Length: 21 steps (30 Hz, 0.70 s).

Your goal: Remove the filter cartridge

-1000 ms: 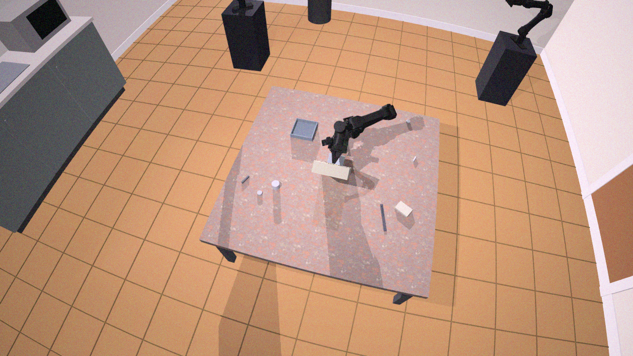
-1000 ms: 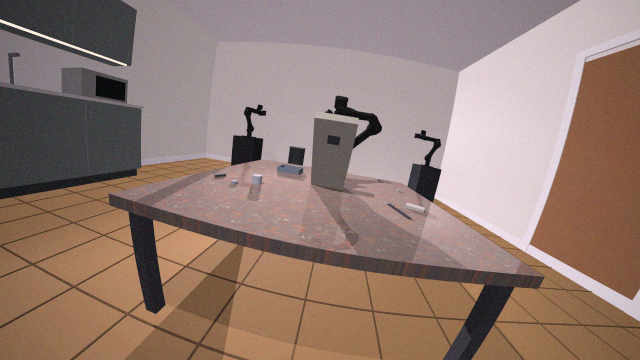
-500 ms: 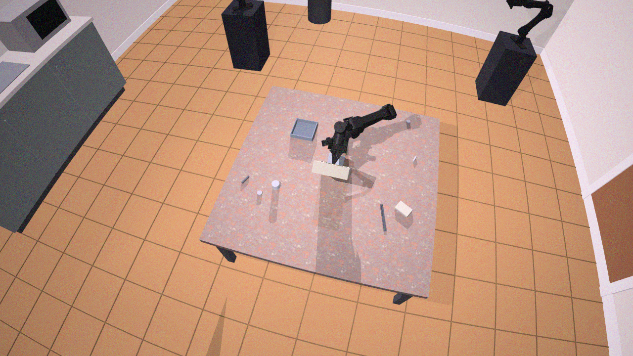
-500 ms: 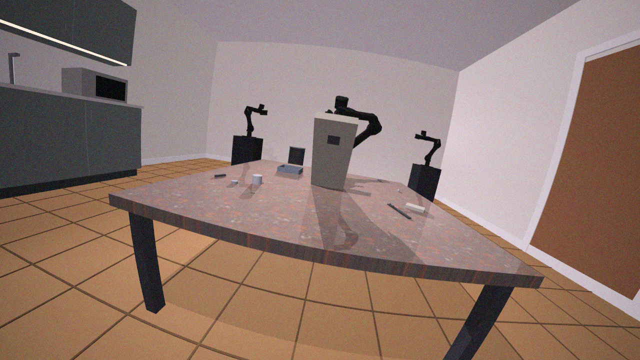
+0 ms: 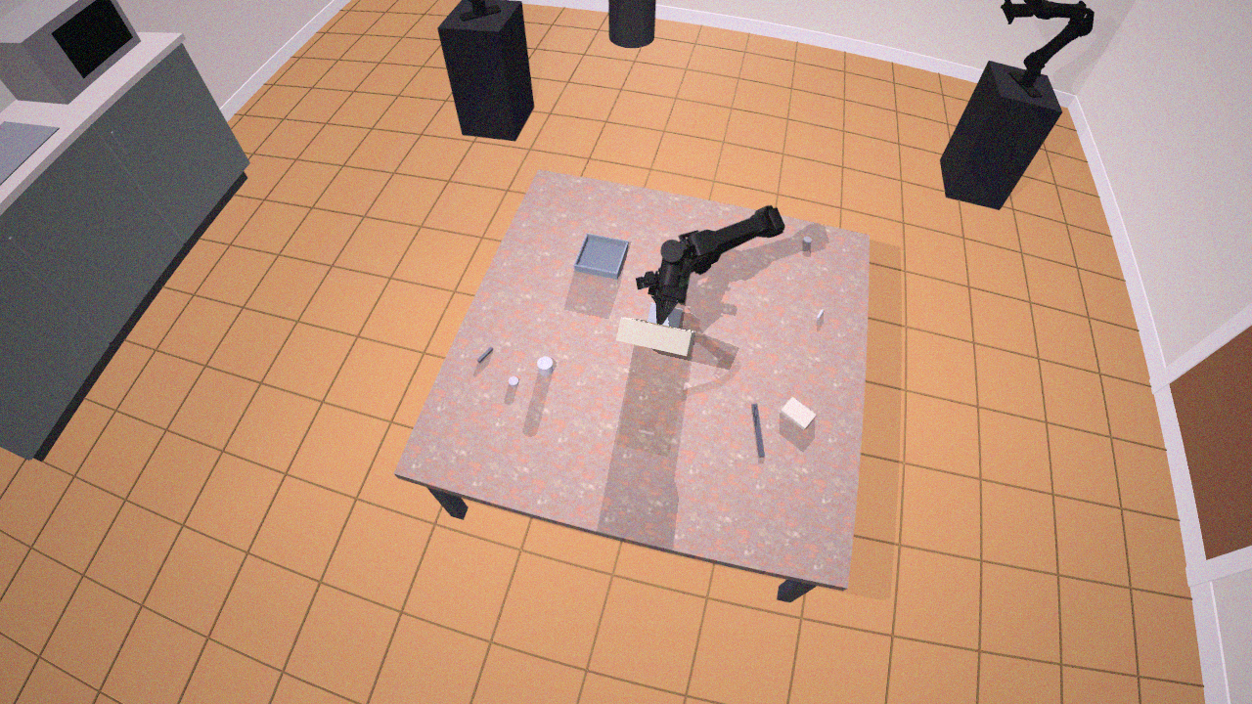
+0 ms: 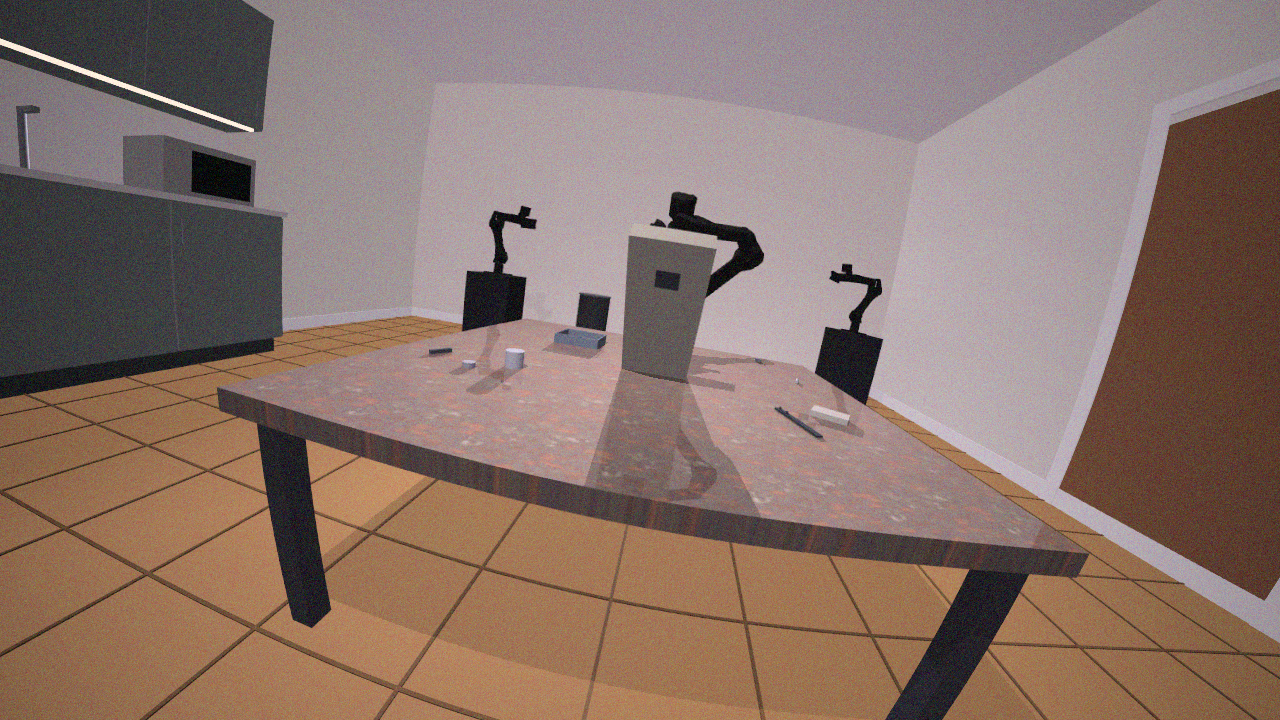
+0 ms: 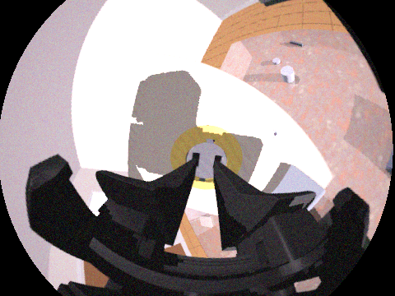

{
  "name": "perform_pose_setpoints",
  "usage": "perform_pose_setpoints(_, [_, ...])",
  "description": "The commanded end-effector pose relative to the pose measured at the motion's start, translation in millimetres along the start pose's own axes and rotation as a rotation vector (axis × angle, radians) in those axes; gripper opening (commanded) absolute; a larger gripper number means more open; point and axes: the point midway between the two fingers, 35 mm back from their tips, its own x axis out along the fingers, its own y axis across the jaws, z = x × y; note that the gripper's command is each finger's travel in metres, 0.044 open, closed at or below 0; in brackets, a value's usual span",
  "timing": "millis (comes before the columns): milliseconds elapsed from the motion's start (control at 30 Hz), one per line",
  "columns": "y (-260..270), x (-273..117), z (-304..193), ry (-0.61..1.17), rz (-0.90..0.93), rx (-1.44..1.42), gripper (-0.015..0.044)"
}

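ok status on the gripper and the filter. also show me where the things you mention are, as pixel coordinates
Gripper [image 5: 660,320] [image 7: 206,164] part-open, fingertips at the cartridge face [image 7: 206,149], grip unclear. Cartridge in the panel [image 5: 654,335] [image 6: 666,308] [image 7: 234,99], not on the tray [image 5: 601,256] [image 6: 580,339]. Panel's yellow ring [image 7: 234,154] surrounds it, nothing visibly blocking.
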Motion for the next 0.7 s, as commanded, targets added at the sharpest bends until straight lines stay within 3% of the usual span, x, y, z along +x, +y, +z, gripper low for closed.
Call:
perform_pose_setpoints(0, [-3.2, 0.4, 0.2, -0.002, -0.003, 0.007, 0.0092])
perform_pose_setpoints(667, [-1.8, 2.0, 0.0, 0.000, -0.002, 0.004, 0.0092])
